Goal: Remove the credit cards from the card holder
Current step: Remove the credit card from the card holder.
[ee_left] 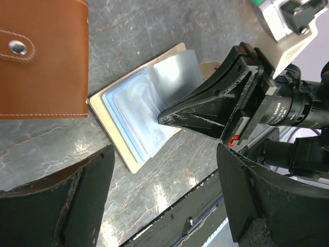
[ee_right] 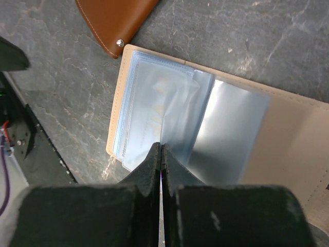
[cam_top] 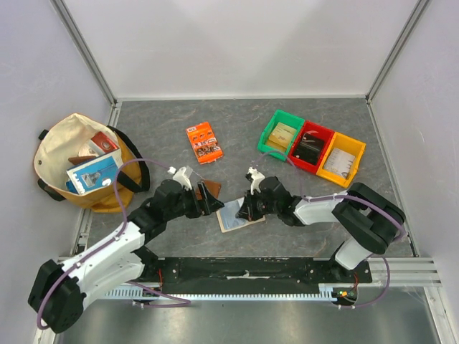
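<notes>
Dark grey marbled tabletop (cam_top: 165, 143), faint glare toward front. Pale walls (cam_top: 237, 43) on three sides, aluminium corner posts (cam_top: 86, 50), black rail (cam_top: 237, 271) along near edge. Card holder (cam_top: 231, 215) (ee_left: 133, 103) (ee_right: 288, 128) spread open at table centre, pale blue sleeves up, just beside brown wallet (cam_top: 210, 188) (ee_left: 41, 56) (ee_right: 113, 20). Right gripper (cam_top: 242, 213) (ee_left: 164, 119) (ee_right: 160, 149) pressed closed at sleeve edge; pinching sleeve or not, cannot tell. Left gripper (cam_top: 211, 197) (ee_left: 165, 152) spread wide, empty, above tabletop. Coloured bins (cam_top: 269, 136) rear right, canvas bag (cam_top: 54, 140) far left.
</notes>
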`<action>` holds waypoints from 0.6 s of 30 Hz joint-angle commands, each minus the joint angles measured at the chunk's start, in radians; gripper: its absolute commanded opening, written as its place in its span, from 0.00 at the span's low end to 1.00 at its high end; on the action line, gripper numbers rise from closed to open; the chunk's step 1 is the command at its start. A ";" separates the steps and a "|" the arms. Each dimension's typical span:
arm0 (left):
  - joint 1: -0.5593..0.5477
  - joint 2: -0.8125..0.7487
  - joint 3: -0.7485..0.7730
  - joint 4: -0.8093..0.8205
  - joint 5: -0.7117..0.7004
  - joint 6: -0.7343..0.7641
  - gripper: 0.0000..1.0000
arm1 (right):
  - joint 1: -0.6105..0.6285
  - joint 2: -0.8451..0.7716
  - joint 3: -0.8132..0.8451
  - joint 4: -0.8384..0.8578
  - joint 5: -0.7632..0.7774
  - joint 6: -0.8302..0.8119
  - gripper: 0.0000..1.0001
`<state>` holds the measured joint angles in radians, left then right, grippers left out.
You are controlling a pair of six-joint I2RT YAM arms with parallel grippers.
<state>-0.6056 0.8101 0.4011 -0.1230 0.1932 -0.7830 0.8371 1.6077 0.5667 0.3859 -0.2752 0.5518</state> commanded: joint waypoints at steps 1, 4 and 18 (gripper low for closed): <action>-0.051 0.073 -0.018 0.120 -0.023 -0.123 0.85 | -0.023 -0.006 -0.073 0.158 -0.104 0.101 0.00; -0.094 0.139 -0.018 0.178 -0.058 -0.157 0.83 | -0.041 -0.011 -0.108 0.252 -0.137 0.143 0.00; -0.149 0.270 -0.010 0.279 -0.097 -0.225 0.77 | -0.101 0.000 -0.231 0.566 -0.176 0.303 0.00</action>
<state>-0.7422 1.0653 0.3851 0.0765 0.1280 -0.9562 0.7456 1.6001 0.3515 0.7940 -0.4221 0.8013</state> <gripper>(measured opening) 0.769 0.005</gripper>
